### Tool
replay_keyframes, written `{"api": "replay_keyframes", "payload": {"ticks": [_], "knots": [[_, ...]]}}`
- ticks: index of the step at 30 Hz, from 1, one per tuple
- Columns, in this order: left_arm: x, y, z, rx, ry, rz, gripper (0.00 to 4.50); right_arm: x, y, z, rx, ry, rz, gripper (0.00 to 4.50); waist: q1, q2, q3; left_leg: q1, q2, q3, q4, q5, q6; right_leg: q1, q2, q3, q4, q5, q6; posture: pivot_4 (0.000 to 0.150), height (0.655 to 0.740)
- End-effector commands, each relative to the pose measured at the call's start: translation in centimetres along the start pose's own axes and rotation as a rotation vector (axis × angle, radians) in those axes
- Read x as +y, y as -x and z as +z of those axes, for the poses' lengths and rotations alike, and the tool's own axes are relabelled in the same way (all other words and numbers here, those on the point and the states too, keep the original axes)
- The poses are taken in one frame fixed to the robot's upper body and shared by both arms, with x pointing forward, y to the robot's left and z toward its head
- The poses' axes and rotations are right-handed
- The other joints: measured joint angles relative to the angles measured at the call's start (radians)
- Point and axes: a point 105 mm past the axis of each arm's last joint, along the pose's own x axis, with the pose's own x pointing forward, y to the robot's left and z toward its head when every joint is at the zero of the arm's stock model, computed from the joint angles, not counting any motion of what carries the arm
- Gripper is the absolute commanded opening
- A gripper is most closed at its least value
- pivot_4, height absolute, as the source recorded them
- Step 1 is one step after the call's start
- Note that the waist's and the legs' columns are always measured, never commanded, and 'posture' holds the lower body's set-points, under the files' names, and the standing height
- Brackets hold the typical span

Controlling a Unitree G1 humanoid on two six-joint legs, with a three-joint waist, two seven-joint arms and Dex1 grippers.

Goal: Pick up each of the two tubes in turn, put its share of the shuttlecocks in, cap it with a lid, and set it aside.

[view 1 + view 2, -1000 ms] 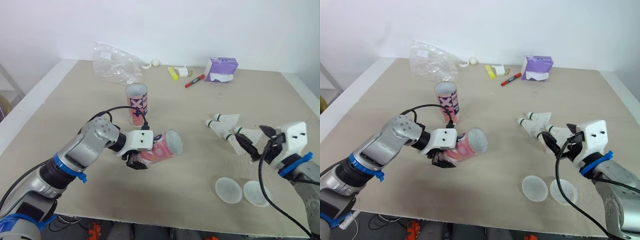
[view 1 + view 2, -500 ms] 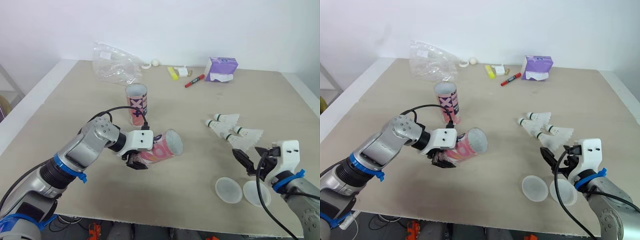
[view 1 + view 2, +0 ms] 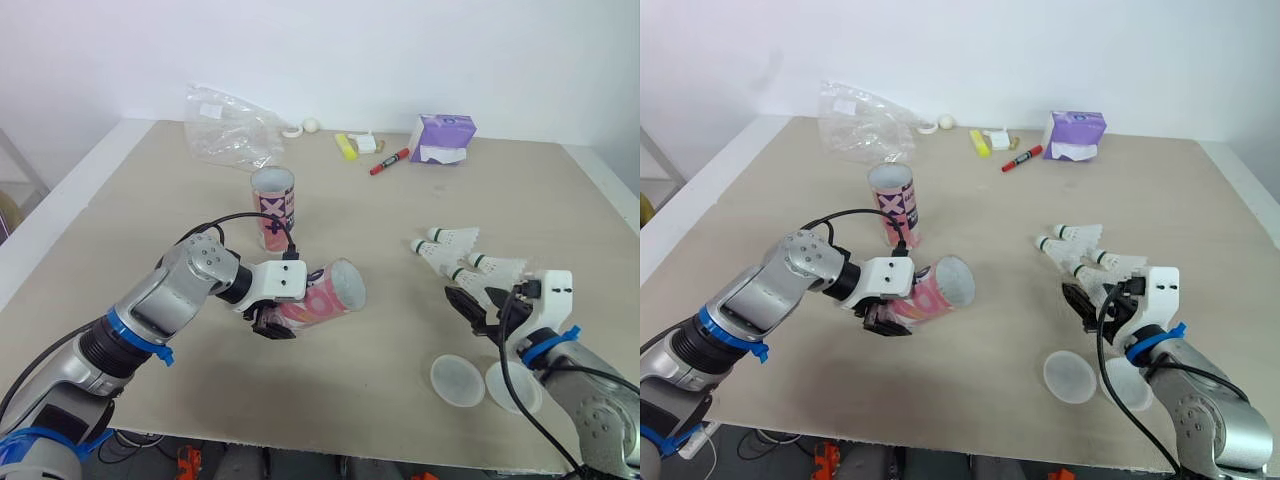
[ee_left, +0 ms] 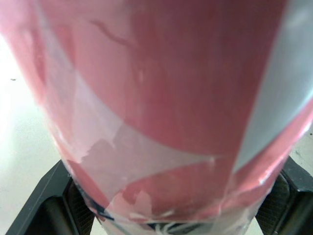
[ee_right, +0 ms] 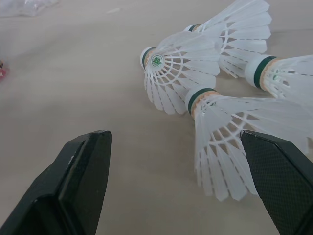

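Between the fingers of the left gripper (image 3: 274,319), clamped near its closed end, the pink tube (image 3: 326,294) is lying on its side over the near part of the table (image 3: 120,220). Its long axis is running left to right, with the open mouth facing the robot's right and tipping slightly up. Toward that side the shuttlecocks (image 3: 468,258) are lying in a cluster, corks pointing left. The right gripper (image 5: 175,135) is hovering just before them, fingers spread wide, the nearest feather skirt reaching between them. Two lids (image 3: 458,380) are lying beside it, and the second tube (image 3: 273,207) is standing upright farther back.
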Motion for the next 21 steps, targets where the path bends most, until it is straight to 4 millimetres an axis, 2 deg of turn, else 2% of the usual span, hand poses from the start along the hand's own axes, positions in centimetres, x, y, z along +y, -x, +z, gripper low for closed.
{"api": "replay_keyframes", "payload": {"ticks": [1,5,7,9,11,13,14,15,16,17,21], "knots": [[0.2,0.0,-0.6,0.024,0.02,0.024,3.79,0.0,-0.9,1.0,-0.034,-0.032,0.005,4.48,-0.001,0.0,0.0,0.0,0.0,0.0,0.0,0.0,0.0,0.0,0.0,0.0,0.0,0.0,0.0,0.15,0.74],[0.2,0.0,-0.7,0.025,0.024,0.025,3.79,-0.4,-1.9,1.1,-0.024,-0.062,-0.005,4.48,-0.001,0.0,0.0,0.0,0.0,0.0,0.0,0.0,0.0,0.0,0.0,0.0,0.0,0.0,0.0,0.15,0.74],[0.2,0.0,-0.7,0.025,0.025,0.026,3.79,-0.4,-2.2,1.0,-0.012,-0.063,-0.001,4.11,-0.001,0.0,0.0,0.0,0.0,0.0,0.0,0.0,0.0,0.0,0.0,0.0,0.0,0.0,0.0,0.15,0.74],[0.2,0.0,-0.7,0.025,0.027,0.027,3.79,-0.5,-2.5,0.9,0.0,-0.074,-0.009,3.17,-0.001,0.0,0.0,0.0,0.0,0.0,0.0,0.0,0.0,0.0,0.0,0.0,0.0,0.0,0.0,0.15,0.74],[0.1,0.0,-0.8,0.026,0.029,0.028,3.79,-0.7,-2.6,0.8,0.009,-0.073,-0.014,2.42,-0.001,0.0,0.0,0.0,0.0,0.0,0.0,0.0,0.0,0.0,0.0,0.0,0.0,0.0,0.0,0.15,0.74],[0.1,0.0,-0.8,0.026,0.031,0.029,3.79,-1.0,-2.6,0.7,0.011,-0.074,-0.018,1.32,-0.001,0.0,0.0,0.0,0.0,0.0,0.0,0.0,0.0,0.0,0.0,0.0,0.0,0.0,0.0,0.15,0.74],[0.1,0.0,-0.8,0.026,0.032,0.029,3.79,-1.1,-2.6,0.7,0.011,-0.076,-0.02,1.17,-0.001,0.0,0.0,0.0,0.0,0.0,0.0,0.0,0.0,0.0,0.0,0.0,0.0,0.0,0.0,0.15,0.74],[0.1,0.0,-0.8,0.026,0.033,0.03,3.79,-1.2,-2.6,0.7,0.011,-0.078,-0.023,0.58,-0.001,0.0,0.0,0.0,0.0,0.0,0.0,0.0,0.0,0.0,0.0,0.0,0.0,0.0,0.0,0.15,0.74],[0.1,0.0,-0.9,0.026,0.034,0.031,3.79,-1.3,-2.5,0.8,0.012,-0.067,-0.025,0.23,-0.002,0.0,0.0,0.0,0.0,0.0,0.0,0.0,0.0,0.0,0.0,0.0,0.0,0.0,0.0,0.15,0.74],[0.0,0.0,-0.9,0.027,0.035,0.031,3.79,-1.3,-2.5,0.7,0.013,-0.064,-0.023,0.11,-0.002,0.0,0.0,0.0,0.0,0.0,0.0,0.0,0.0,0.0,0.0,0.0,0.0,0.0,0.0,0.15,0.74],[-0.1,-0.1,-0.8,0.024,0.036,0.029,3.79,-0.9,-2.2,0.9,0.01,-0.032,-0.007,0.11,-0.002,0.0,0.0,0.0,0.0,0.0,0.0,0.0,0.0,0.0,0.0,0.0,0.0,0.0,0.0,0.15,0.74]]}}
